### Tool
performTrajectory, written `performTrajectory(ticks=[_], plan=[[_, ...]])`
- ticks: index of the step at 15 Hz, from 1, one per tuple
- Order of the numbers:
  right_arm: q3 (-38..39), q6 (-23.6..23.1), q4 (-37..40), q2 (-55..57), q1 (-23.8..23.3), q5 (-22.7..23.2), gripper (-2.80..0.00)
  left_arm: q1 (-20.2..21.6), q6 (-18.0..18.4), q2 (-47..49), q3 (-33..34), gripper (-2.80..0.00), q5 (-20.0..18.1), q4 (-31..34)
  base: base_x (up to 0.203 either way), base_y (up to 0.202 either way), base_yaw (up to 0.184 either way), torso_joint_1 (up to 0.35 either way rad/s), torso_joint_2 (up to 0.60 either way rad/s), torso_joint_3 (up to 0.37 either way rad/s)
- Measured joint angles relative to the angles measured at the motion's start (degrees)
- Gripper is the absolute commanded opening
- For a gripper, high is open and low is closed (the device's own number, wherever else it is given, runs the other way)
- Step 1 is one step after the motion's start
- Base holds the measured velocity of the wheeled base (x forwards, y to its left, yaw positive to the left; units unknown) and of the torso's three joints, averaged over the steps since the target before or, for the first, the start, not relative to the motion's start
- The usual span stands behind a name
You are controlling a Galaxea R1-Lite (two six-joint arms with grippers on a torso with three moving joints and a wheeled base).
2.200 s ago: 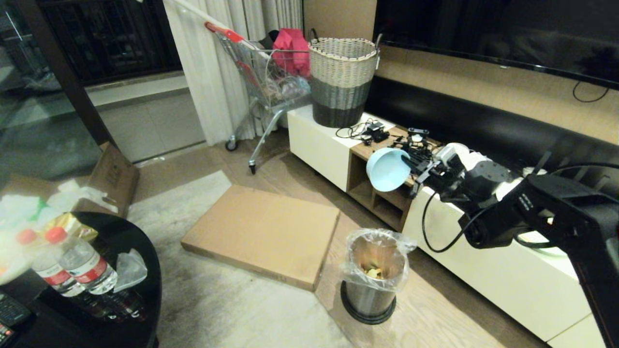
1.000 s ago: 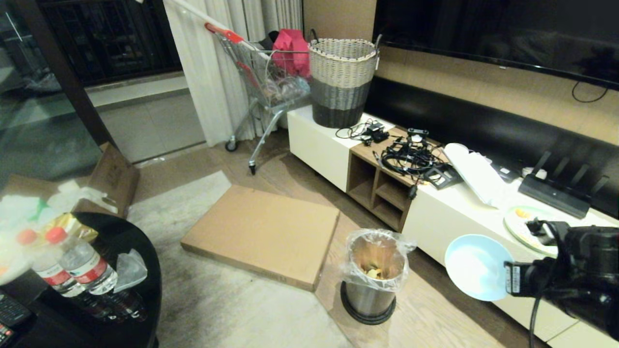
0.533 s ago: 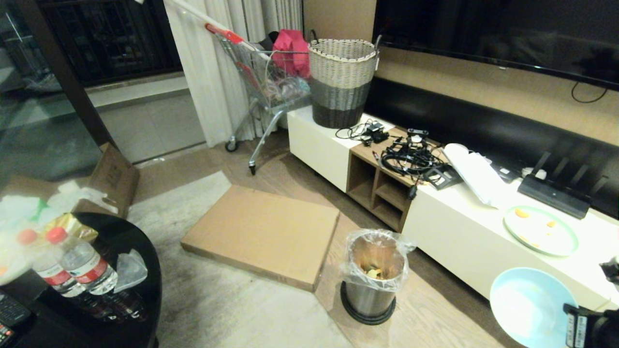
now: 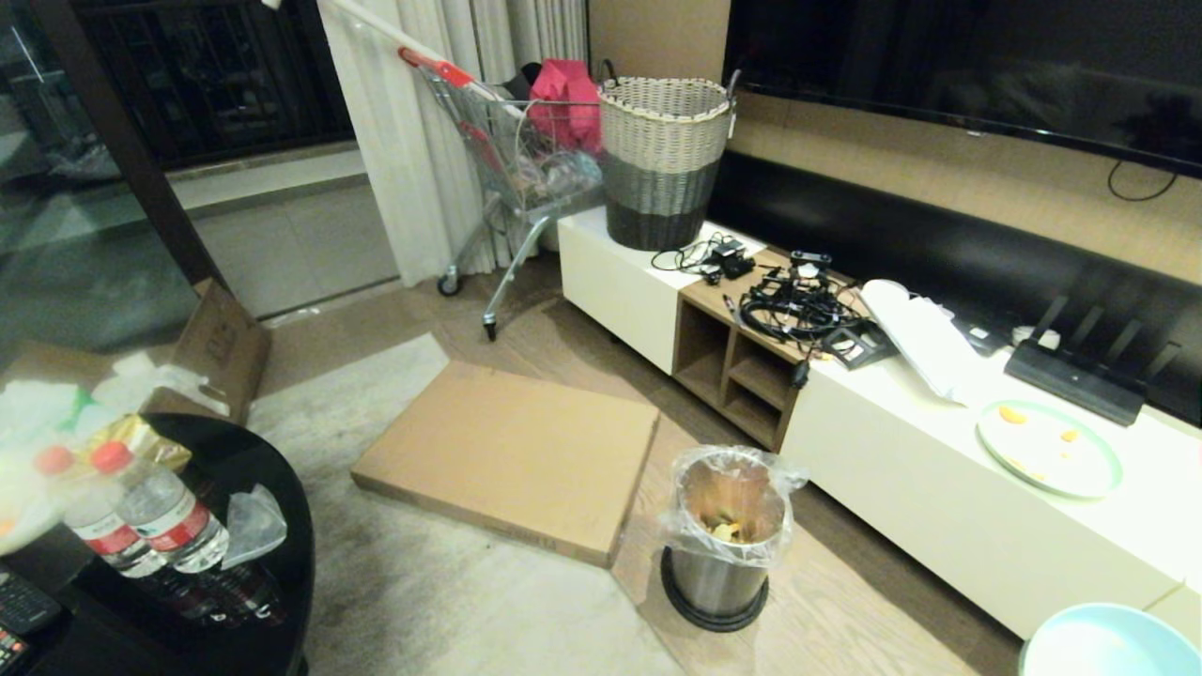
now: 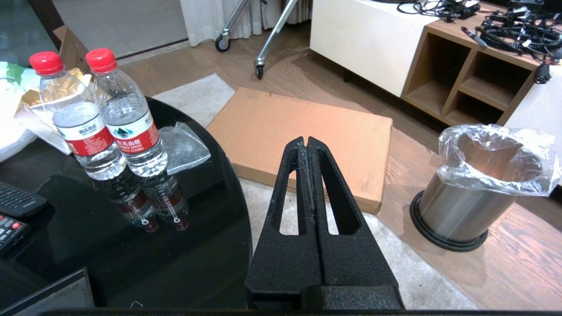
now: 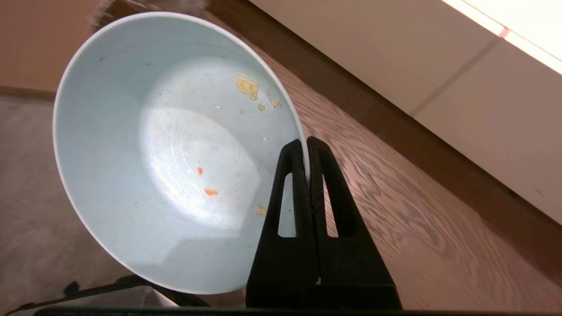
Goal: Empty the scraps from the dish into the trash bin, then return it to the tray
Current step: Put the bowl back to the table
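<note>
Right gripper [image 6: 306, 147] is clamped tight on the rim of the pale blue bowl [image 6: 175, 153], held over the wood floor; only crumbs are left inside. Scraps [image 4: 724, 530] sit in the steel bin [image 4: 718, 573]. Left gripper [image 5: 307, 145] is pinched together, empty, by the black table [image 5: 175, 245].

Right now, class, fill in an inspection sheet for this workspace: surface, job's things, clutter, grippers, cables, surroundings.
Surface: wood floor, pale rug.
Job's things: pale blue bowl tilted, only crumbs inside; steel trash bin on the floor, scraps inside; tray nothing seen.
Clutter: flat cardboard box; two water bottles; green-rimmed plate.
Grippers: right gripper shut on the bowl's rim; left gripper shut, empty.
Cables: tangle on the cabinet.
Surroundings: wicker basket, shopping cart.
</note>
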Motion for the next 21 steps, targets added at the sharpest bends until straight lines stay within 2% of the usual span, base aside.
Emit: performTrajectory(ticks=[3,5,10,14,21], plan=[[0.02,-2.94,6.88,-11.40,0.90,4.39,-2.80,0.00,-0.01,0.00,-0.01,-2.80,0.01,0.00,0.000,0.000,0.000,0.000,0.00,0.000],[0.07,-3.84,7.85,-16.49,2.66,6.25,-2.80,0.00,-0.01,0.00,-0.02,-2.80,0.00,-0.02,0.000,0.000,0.000,0.000,0.00,0.000],[0.16,-3.53,7.82,-20.26,3.23,6.31,-2.80,0.00,-0.01,0.00,-0.02,-2.80,0.00,0.00,0.000,0.000,0.000,0.000,0.00,0.000],[0.16,-3.10,7.76,-24.08,0.28,6.25,-2.80,0.00,-0.01,0.00,0.00,-2.80,0.00,0.00,0.000,0.000,0.000,0.000,0.00,0.000],[0.21,-2.68,7.78,-34.34,0.11,6.25,-2.80,0.00,-0.01,0.00,0.00,-2.80,-0.02,0.00,0.000,0.000,0.000,0.000,0.00,0.000]])
